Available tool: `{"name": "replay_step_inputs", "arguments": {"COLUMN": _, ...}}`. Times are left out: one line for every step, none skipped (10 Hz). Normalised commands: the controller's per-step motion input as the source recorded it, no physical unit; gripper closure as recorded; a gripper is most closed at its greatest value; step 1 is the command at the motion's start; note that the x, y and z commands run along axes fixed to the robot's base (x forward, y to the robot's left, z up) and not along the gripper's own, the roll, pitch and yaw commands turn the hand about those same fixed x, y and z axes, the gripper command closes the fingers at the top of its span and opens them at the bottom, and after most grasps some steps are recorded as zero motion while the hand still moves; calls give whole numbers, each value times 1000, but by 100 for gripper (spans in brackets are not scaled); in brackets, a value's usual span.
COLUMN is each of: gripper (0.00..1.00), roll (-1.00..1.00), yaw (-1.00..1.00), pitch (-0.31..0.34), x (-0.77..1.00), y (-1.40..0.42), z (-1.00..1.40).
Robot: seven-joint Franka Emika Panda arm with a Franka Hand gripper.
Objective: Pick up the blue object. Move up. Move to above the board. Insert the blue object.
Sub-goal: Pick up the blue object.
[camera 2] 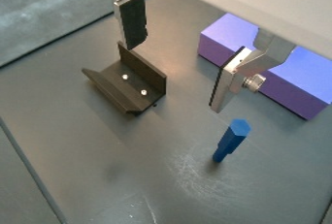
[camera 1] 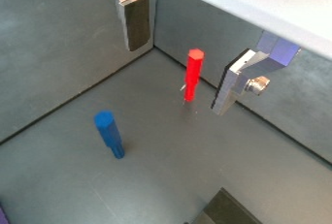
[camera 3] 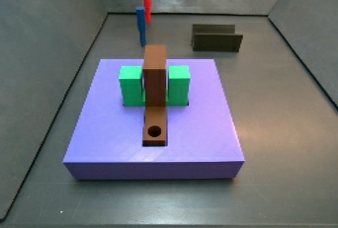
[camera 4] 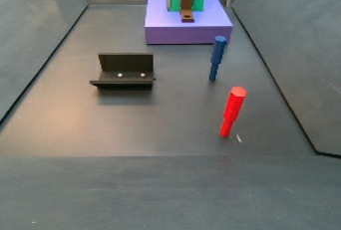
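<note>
The blue object is a thin blue stick standing upright on the grey floor; it shows in both wrist views point(camera 1: 109, 134) point(camera 2: 231, 141) and in both side views point(camera 3: 140, 25) point(camera 4: 216, 58). The board point(camera 3: 154, 92) is a brown piece with a tall upright block on a low foot, with a round dark hole point(camera 3: 154, 132) near its close end. It lies on the purple block between two green blocks, and also shows in a side view point(camera 4: 188, 1). My gripper point(camera 1: 180, 75) point(camera 2: 177, 73) hangs well above the floor, open and empty, off to one side of the blue stick.
A red stick point(camera 1: 193, 73) point(camera 4: 232, 112) point(camera 3: 146, 3) stands upright near the blue one. The fixture point(camera 2: 126, 84) point(camera 4: 124, 71) point(camera 3: 216, 38) stands on the floor. The purple block point(camera 3: 199, 138) point(camera 2: 279, 68) carries green blocks point(camera 3: 132, 86). Grey walls point(camera 4: 280, 35) enclose the floor.
</note>
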Motion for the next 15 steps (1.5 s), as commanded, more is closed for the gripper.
{"name": "replay_step_inputs", "arguments": {"gripper": 0, "roll": 0, "yaw": -20, "pitch": 37, "x": 149, "y": -14, "z": 0}}
{"name": "replay_step_inputs", "arguments": {"gripper": 0, "roll": 43, "yaw": -71, "pitch": 0, "x": 34, "y": -231, "z": -254}}
{"name": "replay_step_inputs", "arguments": {"gripper": 0, "roll": 9, "yaw": 0, "pitch": -140, "x": -200, "y": -463, "z": -369}}
{"name": "replay_step_inputs", "arguments": {"gripper": 0, "roll": 0, "yaw": 0, "pitch": -207, "x": -360, "y": -503, "z": -423}}
{"name": "replay_step_inputs", "arguments": {"gripper": 0, "roll": 0, "yaw": 0, "pitch": -256, "x": -349, "y": -411, "z": -414}}
{"name": "replay_step_inputs", "arguments": {"gripper": 0, "roll": -3, "yaw": 0, "pitch": -267, "x": -400, "y": -277, "z": -351}}
{"name": "replay_step_inputs", "arguments": {"gripper": 0, "roll": 0, "yaw": 0, "pitch": -277, "x": -443, "y": -91, "z": -314}}
{"name": "replay_step_inputs", "arguments": {"gripper": 0, "roll": 0, "yaw": 0, "pitch": -257, "x": -391, "y": -129, "z": -311}}
{"name": "replay_step_inputs", "arguments": {"gripper": 0, "roll": 0, "yaw": 49, "pitch": -196, "x": -289, "y": -317, "z": -323}}
{"name": "replay_step_inputs", "arguments": {"gripper": 0, "roll": 0, "yaw": 103, "pitch": -189, "x": -237, "y": -243, "z": -357}}
{"name": "replay_step_inputs", "arguments": {"gripper": 0, "roll": -33, "yaw": 63, "pitch": -161, "x": -277, "y": -140, "z": -263}}
{"name": "replay_step_inputs", "arguments": {"gripper": 0, "roll": -51, "yaw": 43, "pitch": -150, "x": -246, "y": -66, "z": -169}}
{"name": "replay_step_inputs", "arguments": {"gripper": 0, "roll": 0, "yaw": 6, "pitch": -120, "x": -191, "y": 0, "z": -151}}
{"name": "replay_step_inputs", "arguments": {"gripper": 0, "roll": 0, "yaw": 11, "pitch": -124, "x": -277, "y": 0, "z": -146}}
{"name": "replay_step_inputs", "arguments": {"gripper": 0, "roll": -4, "yaw": 14, "pitch": -139, "x": -314, "y": 0, "z": -129}}
